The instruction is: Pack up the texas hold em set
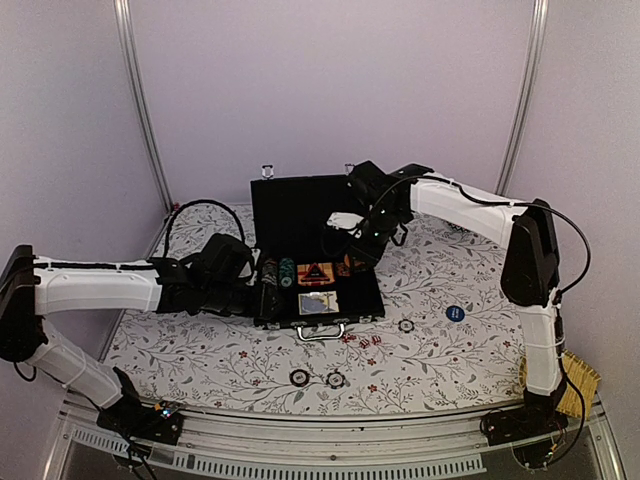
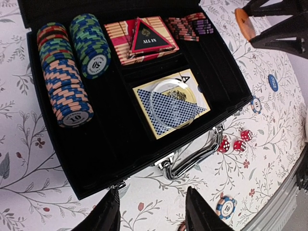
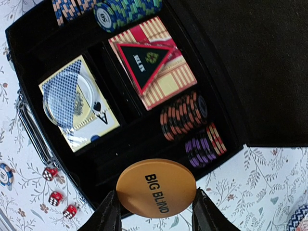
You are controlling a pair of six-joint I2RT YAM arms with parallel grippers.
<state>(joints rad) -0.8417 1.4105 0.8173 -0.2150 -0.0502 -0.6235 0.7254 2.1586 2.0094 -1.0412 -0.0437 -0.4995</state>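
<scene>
black briefcase (image 2: 106, 144), orange disc (image 3: 156, 187), red dice (image 2: 239, 145), floral-patterned white tablecloth (image 2: 14, 144)

Left of the case (image 1: 315, 265), the left arm (image 1: 95, 285) is built of smooth white shell links joined by bulky black housings, with a black wrist block and a black cable arching over it. Right of the case, the right arm (image 1: 470, 205) is the same make: white links, a large black elbow housing, a thin black cable strung along the links. Both bases, nearer than the case, are black. The left gripper (image 2: 153, 211) and right gripper (image 3: 154, 214) each carry two matte black, wedge-shaped fingers (image 2: 108, 214).
</scene>
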